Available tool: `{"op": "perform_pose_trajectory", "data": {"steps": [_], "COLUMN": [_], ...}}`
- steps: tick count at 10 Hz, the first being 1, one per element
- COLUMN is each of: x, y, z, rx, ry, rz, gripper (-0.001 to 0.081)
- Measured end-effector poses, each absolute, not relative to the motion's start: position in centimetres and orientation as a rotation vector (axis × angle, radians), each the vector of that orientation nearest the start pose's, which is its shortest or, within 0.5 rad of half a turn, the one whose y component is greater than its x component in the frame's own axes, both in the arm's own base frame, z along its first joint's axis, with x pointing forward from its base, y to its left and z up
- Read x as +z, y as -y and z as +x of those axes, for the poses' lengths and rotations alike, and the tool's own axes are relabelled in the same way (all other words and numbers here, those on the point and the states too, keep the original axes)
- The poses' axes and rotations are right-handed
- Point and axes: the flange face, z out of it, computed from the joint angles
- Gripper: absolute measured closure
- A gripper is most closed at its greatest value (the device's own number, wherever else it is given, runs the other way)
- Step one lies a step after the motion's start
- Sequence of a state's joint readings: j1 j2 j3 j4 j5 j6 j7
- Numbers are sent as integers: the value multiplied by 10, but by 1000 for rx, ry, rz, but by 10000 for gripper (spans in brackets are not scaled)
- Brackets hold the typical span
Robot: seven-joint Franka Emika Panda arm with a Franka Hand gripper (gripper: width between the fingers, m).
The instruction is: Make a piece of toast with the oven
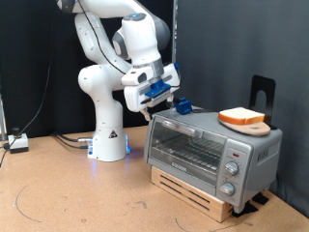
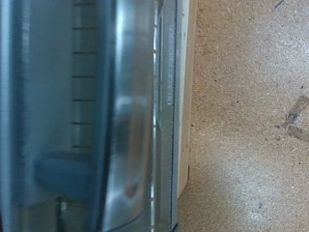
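While toast [image 1: 241, 119] lies flat atop the oven [image 1: 212, 150], end effector [image 1: 162, 100] grip unclear.

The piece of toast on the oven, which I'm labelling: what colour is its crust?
Orange-brown, around a pale cream face; the piece of toast shows best in the exterior view.

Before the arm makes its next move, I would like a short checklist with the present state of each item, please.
1. Oven door shut: ok, glass door is up.
2. Piece of toast on a round board on the oven's top: ok.
3. Tool above the oven's top corner at the exterior view's left: ok.
4. Tool holds nothing: cannot tell.
5. Wire rack visible through the glass: ok.
6. Knobs unobstructed: ok.
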State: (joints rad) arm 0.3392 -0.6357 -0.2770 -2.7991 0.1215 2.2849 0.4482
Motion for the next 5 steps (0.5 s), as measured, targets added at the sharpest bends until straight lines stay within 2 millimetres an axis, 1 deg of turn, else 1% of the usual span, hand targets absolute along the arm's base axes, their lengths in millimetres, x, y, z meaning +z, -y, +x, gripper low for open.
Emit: {"op": "perform_pose_trajectory", "data": {"steps": [2, 5], "x": [373, 359], "y": [-34, -36], "z": [345, 351], "rx": [-34, -42], "ry": [-593, -568], "rz": [-2822, -2841], "gripper": [-3, -3]}}
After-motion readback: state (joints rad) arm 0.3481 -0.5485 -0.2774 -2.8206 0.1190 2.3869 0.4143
